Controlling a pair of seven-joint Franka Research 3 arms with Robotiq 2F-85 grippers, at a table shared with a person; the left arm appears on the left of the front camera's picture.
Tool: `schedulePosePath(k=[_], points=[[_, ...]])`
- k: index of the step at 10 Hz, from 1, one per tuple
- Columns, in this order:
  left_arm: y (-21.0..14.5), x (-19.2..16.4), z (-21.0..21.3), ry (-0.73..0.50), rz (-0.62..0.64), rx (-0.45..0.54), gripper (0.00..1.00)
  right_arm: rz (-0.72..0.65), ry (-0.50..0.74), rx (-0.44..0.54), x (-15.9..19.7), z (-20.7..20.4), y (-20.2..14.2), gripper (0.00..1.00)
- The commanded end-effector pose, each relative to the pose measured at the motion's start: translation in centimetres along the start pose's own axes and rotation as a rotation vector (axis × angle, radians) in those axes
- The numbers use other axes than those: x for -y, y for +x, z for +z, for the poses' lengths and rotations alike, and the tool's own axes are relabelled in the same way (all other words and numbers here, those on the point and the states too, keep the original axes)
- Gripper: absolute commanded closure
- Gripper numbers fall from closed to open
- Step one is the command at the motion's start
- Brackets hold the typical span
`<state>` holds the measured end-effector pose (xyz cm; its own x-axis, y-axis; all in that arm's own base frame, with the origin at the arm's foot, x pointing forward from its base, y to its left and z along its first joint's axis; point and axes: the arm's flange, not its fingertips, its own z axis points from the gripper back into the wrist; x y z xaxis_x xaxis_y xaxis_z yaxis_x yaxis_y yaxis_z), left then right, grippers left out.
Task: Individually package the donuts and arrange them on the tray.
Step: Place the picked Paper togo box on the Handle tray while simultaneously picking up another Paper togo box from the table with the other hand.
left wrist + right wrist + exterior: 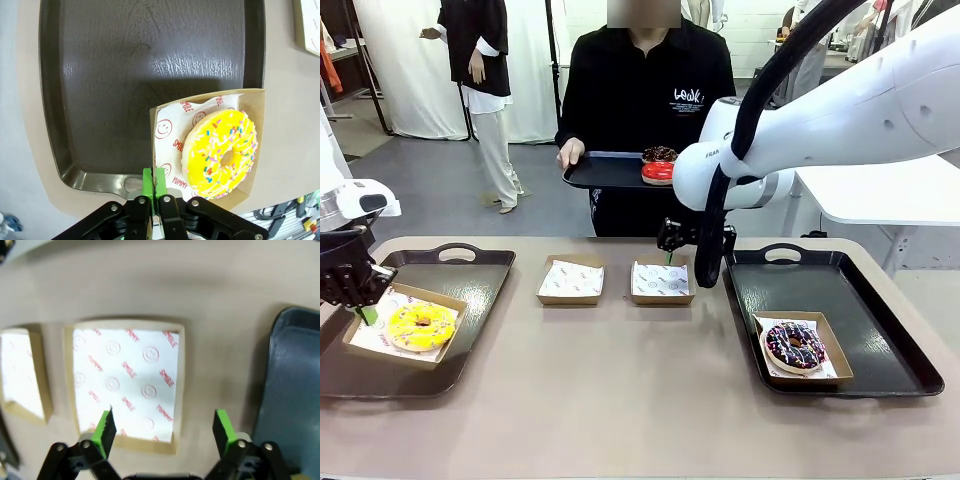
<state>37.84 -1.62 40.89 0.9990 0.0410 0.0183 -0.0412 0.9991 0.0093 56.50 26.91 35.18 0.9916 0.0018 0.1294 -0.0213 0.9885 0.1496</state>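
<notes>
Spanning the foreground, a beige counter (620, 420) carries two dark trays, one at the left (485, 275) and one at the right (880, 330), with two paper-lined cardboard boxes between them, standing side by side but apart.

The white right arm (850, 115) reaches in from the right towards the middle. The left arm (355, 205) stands over the left tray's outer edge.

Across the counter a person in black holds a third tray (605, 172) level at waist height, one hand (570, 153) on its edge. The red donut (657, 173) and the chocolate donut (660, 154) sit on it, touching, the chocolate one behind.

The left box (380, 348) is held above the left tray and holds the yellow donut (421, 326), whose icing carries coloured sprinkles. The right box (835, 350) lies on the right tray and holds the sprinkled purple-brown donut (794, 346).

Of the two middle boxes, the first (571, 281) and the second (662, 283) each hold only smiley-printed paper.

The left jaws are pressed fully together, their green pads (148, 181) pinched on the left box's wall near a corner, beside the yellow donut and not touching it.

The right jaws stand wide apart and hold nothing. They hang over the second middle box, a pad (105, 431) above its paper lining and the other beyond its side wall.
</notes>
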Motion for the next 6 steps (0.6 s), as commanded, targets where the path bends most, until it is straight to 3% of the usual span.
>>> schedulePosePath(k=[1, 6], points=[[0.6, 0.7, 0.1, 0.008, 0.05, -0.003, 0.99, -0.05, -0.049, 0.076, -0.7, -2.1, 0.1, 0.0], [0.8, 1.4, -1.1, 0.026, 0.053, -0.011, 0.99, -0.047, -0.087, 0.097, 0.3, -2.3, -0.1, 0.0]])
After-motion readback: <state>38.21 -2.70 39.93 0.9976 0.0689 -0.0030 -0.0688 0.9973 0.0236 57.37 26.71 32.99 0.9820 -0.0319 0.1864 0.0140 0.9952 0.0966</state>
